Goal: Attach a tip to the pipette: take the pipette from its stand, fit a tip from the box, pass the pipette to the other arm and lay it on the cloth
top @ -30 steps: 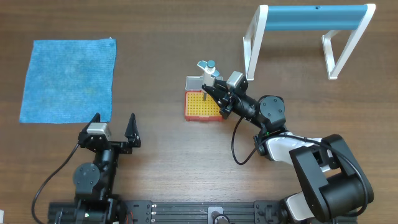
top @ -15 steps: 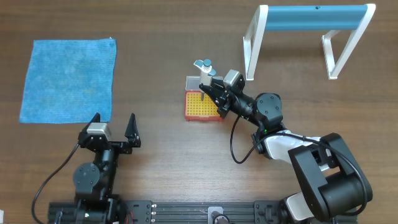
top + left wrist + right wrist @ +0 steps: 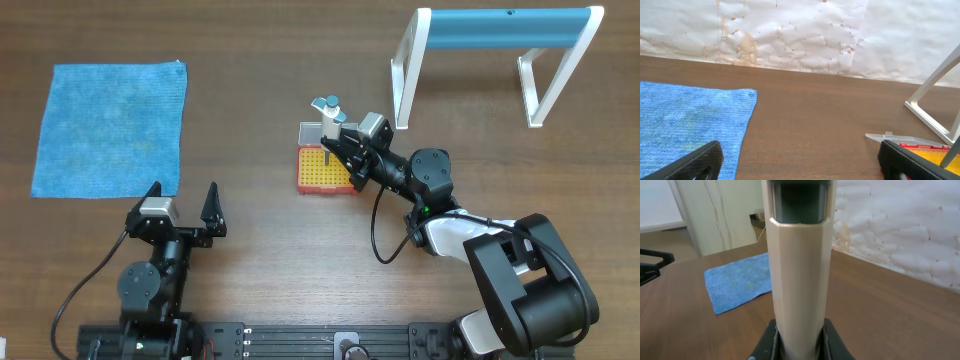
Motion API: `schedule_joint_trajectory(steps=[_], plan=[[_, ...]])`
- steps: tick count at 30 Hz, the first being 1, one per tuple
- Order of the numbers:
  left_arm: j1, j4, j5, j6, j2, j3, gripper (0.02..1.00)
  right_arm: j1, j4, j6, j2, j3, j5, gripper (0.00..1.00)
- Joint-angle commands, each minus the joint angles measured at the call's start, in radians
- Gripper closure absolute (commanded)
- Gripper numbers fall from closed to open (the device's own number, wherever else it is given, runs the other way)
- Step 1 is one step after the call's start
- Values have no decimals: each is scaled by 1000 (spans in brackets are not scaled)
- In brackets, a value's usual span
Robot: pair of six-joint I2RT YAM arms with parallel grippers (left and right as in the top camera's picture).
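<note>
Shows the pipette (image 3: 330,122) pinched upright in the jaws of the right gripper (image 3: 340,143), long axis vertical, lower end pointing down at the tip box (image 3: 322,174), and the left gripper (image 3: 182,196) spread-jawed near the cloth (image 3: 110,128).

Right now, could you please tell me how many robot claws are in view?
2. The left claw sits open just off the blue cloth's corner. The right claw is shut on the pipette by the orange tip box.
</note>
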Motion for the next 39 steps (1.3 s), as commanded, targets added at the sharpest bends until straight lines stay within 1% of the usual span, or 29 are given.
schedule_joint_trajectory(steps=[1, 7, 16, 20, 27, 36, 39], plan=[[1, -6, -11, 10, -5, -2, 23, 4, 0, -23, 10, 18, -2, 923], [1, -6, -11, 10, -5, -2, 23, 4, 3, -23, 58, 18, -2, 921], [1, -6, -11, 10, -5, -2, 23, 4, 6, -49, 62, 18, -2, 923], [1, -6, -11, 10, -5, -2, 23, 4, 5, -79, 62, 17, -48, 923], [1, -6, -11, 10, -5, -2, 23, 5, 6, -128, 62, -7, -48, 923], [1, -6, -11, 10, -5, -2, 23, 5, 7, -128, 61, -13, -48, 923], [1, -6, -11, 10, -5, -2, 20, 5, 31, -128, 57, -13, -75, 923]])
